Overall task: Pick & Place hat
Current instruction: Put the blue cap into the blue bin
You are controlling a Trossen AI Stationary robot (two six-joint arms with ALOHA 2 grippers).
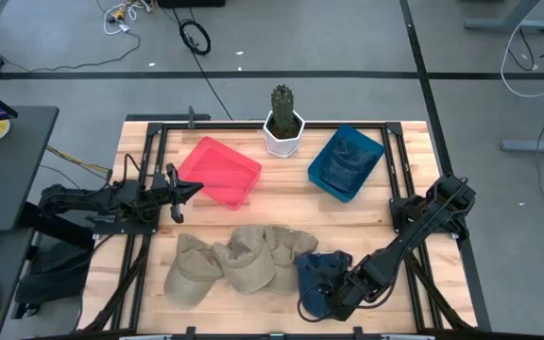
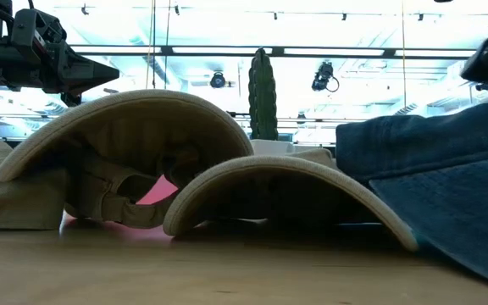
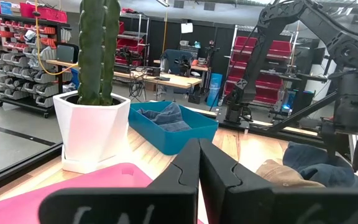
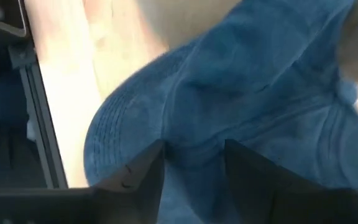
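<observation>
Blue denim cap (image 1: 317,276) lies at the table's near edge; the right gripper (image 1: 333,295) straddles its crown, fingers apart, for pickup. Left gripper (image 1: 189,188) waits closed beside the pink tray (image 1: 220,170).

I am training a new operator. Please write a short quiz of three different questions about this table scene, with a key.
1. True or false: the left gripper is shut.
2. Which hat does the right gripper reach: A) a tan cap, B) the blue cap?
3. Fill in: the cactus pot stands between the pink tray and the ___ bin.

Key: 1 true; 2 B; 3 blue.
</observation>
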